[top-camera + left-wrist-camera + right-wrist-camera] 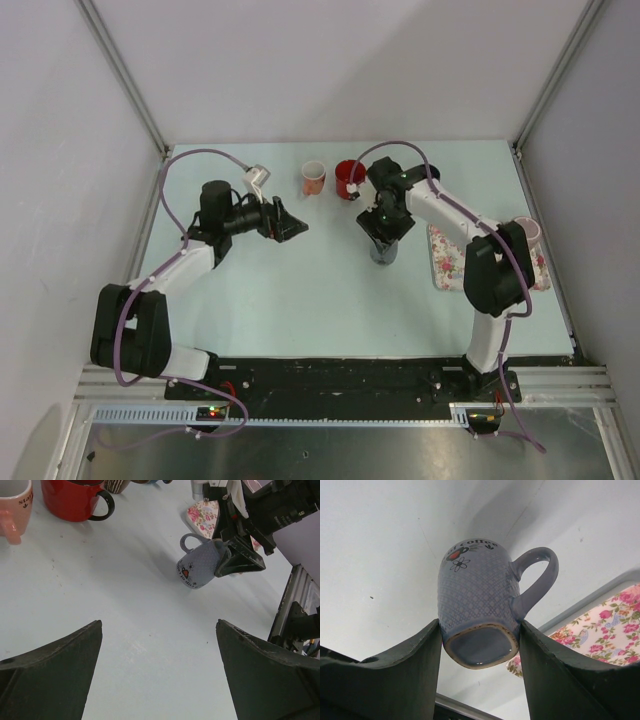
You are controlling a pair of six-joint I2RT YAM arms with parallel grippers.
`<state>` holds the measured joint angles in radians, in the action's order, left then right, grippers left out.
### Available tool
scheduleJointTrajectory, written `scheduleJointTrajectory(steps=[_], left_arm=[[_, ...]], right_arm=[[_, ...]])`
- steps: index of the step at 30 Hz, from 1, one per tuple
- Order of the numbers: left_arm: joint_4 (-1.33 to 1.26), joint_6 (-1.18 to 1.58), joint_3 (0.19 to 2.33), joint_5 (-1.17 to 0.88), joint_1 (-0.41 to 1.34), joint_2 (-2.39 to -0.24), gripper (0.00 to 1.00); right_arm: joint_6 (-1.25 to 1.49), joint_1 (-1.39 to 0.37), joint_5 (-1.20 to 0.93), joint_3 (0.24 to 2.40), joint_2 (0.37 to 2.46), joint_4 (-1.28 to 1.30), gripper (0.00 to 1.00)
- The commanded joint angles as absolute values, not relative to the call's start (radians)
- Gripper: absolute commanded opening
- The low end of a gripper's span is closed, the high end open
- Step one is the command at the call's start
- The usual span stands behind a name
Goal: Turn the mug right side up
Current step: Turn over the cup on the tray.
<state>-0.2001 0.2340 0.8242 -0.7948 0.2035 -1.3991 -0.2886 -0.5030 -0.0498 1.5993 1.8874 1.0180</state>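
The mug (477, 595) is glossy blue-grey glazed ceramic with a fine embossed crosshatch over its wall. Its foot shows a rough, pale, unglazed ring. The fingers (395, 680) of the right gripper (479, 627) are matt black plastic, slightly grainy. The table (125, 630) is smooth, matt and pale, with faint scuffs. The red mug (70, 497) is shiny glazed ceramic. The tray (605, 630) has a floral printed surface.
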Motion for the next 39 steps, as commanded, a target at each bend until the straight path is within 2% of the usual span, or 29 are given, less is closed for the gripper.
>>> scheduleJointTrajectory(steps=[1,14,16,21,24,34,39], left_arm=[[-0.203,0.199,0.832,-0.772,0.211,-1.380,0.98],[-0.195,0.177,0.821,-0.765,0.211,-1.378,0.98],[-0.195,0.176,0.821,-0.766,0.211,-1.378,0.98],[-0.192,0.172,0.819,-0.766,0.210,-1.381,0.98],[-0.192,0.171,0.819,-0.764,0.211,-1.380,0.98],[-0.188,0.168,0.830,-0.766,0.211,-1.392,0.98],[-0.187,0.179,0.841,-0.768,0.211,-1.401,0.98]], right_arm=[[-0.249,-0.518,-0.017,1.601,1.901,0.969,0.00],[-0.232,-0.528,0.000,1.603,1.961,0.949,0.00],[-0.233,-0.529,-0.002,1.603,1.964,0.949,0.08],[-0.240,-0.529,-0.037,1.601,1.963,0.959,0.41],[-0.256,-0.528,-0.072,1.591,1.950,0.971,0.56],[-0.323,-0.522,-0.210,1.496,1.849,0.969,0.88],[-0.323,-0.524,-0.259,1.475,1.835,0.961,0.92]])
